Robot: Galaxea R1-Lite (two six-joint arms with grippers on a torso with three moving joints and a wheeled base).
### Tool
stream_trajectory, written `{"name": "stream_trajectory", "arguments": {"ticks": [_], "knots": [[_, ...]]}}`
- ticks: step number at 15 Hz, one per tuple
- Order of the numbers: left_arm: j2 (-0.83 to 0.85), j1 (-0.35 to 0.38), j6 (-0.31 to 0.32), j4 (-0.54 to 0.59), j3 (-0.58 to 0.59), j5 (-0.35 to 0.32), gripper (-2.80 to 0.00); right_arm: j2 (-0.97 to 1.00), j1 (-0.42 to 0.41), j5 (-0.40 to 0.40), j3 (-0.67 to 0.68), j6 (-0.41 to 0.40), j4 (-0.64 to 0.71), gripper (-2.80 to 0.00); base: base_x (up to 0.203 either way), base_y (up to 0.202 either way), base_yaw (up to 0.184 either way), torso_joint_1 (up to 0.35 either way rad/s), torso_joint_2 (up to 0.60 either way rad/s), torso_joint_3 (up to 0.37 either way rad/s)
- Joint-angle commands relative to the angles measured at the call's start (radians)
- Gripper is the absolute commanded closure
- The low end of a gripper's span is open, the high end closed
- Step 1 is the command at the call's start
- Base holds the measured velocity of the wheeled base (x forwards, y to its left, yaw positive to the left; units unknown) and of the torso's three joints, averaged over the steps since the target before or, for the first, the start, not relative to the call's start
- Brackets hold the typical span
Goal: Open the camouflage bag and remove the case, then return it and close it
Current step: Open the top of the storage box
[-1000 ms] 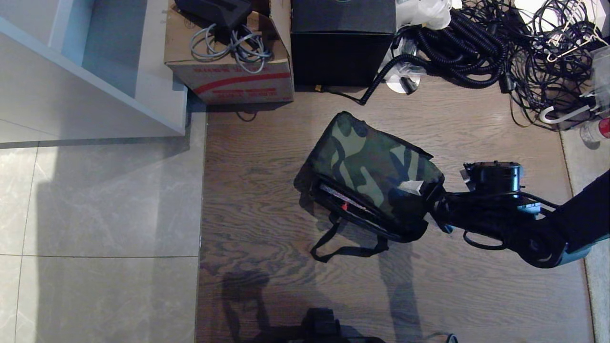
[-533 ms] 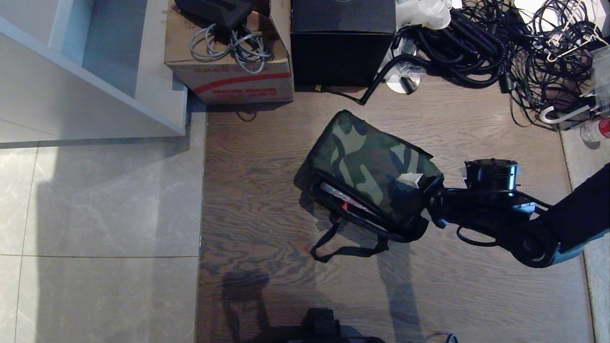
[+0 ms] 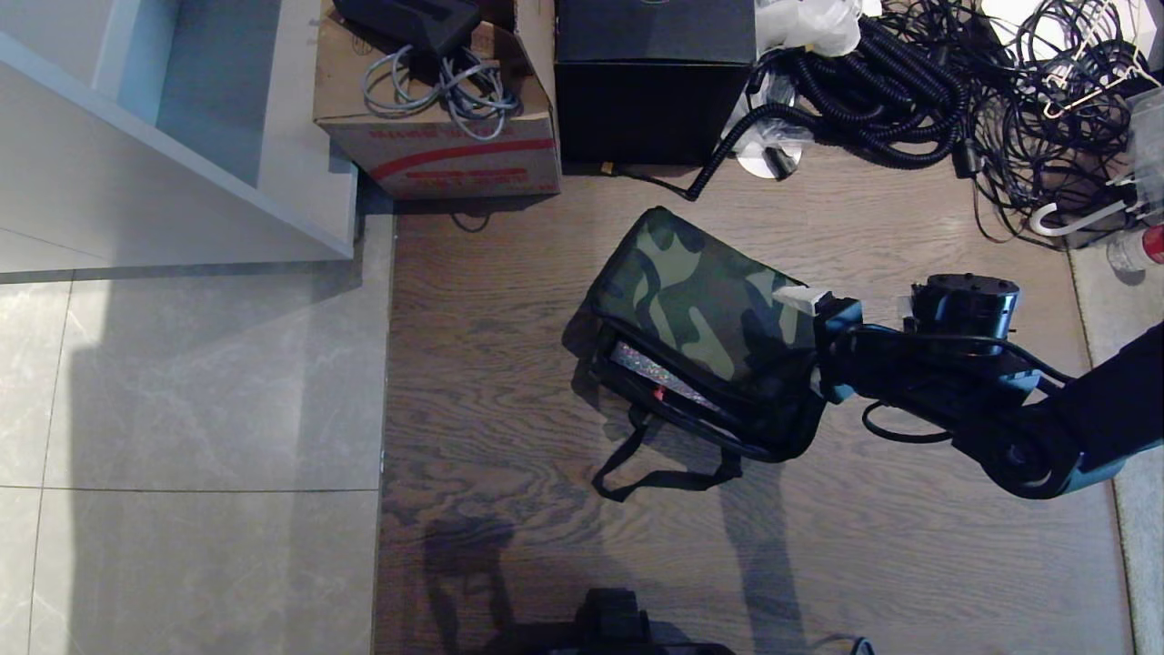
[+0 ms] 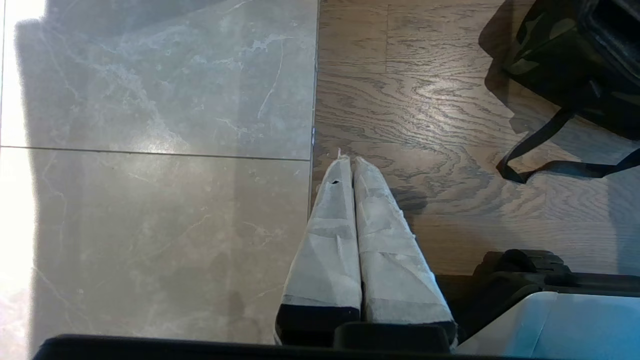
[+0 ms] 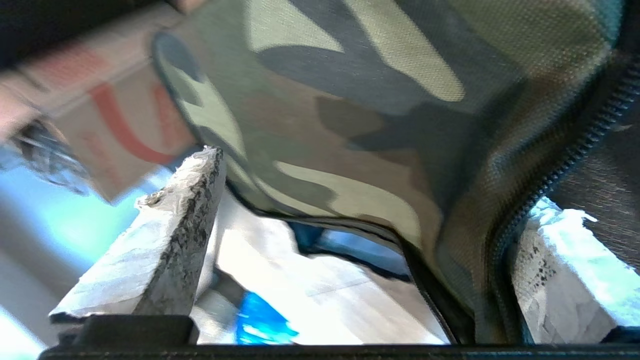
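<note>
One camouflage bag, right gripper fingers apart astride its edge; left fingers together.

Red printing and a red stripe on the side of the cardboard box, letters too small for us to read, a pale patterned strip with a red mark inside the bag, unreadable, no other text we can make out

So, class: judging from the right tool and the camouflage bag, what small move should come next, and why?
Probably close the right tool on the camouflage bag lid edge: its fingers stand wide apart astride the fabric by the zipper, gripping nothing.
</note>
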Motion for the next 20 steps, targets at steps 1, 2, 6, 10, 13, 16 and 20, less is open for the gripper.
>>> {"name": "stream_trajectory", "arguments": {"ticks": [1,2,6,10,13,16,20], "knots": [[0.000,0.000,0.000,0.000,0.000,0.001,0.00,0.003,0.000,0.003,0.001,0.014,-0.026,0.00,0.000,0.000,0.000,0.000,0.00,0.000],[0.000,0.000,0.000,0.000,0.000,0.001,0.00,0.001,0.000,0.004,-0.002,0.013,-0.031,0.00,0.000,0.000,0.000,0.000,0.00,0.000],[0.000,0.000,0.000,0.000,0.000,0.001,0.00,-0.013,0.000,0.008,0.003,0.006,-0.030,0.00,0.000,0.000,0.000,0.000,0.00,0.000],[0.000,0.000,0.000,0.000,0.000,0.001,0.00,-0.064,-0.035,-0.001,-0.003,0.004,-0.026,0.00,0.000,0.000,0.000,0.000,0.00,0.000],[0.000,0.000,0.000,0.000,0.000,0.001,0.00,-0.113,-0.090,-0.005,-0.058,0.003,-0.025,0.00,0.000,0.000,0.000,0.000,0.00,0.000],[0.000,0.000,0.000,0.000,0.000,0.001,0.00,-0.115,-0.135,-0.004,-0.106,-0.011,-0.029,0.00,0.000,0.000,0.000,0.000,0.00,0.000],[0.000,0.000,0.000,0.000,0.000,0.001,0.00,-0.046,-0.155,-0.017,-0.136,-0.201,-0.029,0.00,0.000,0.000,0.000,0.000,0.00,0.000]]}}
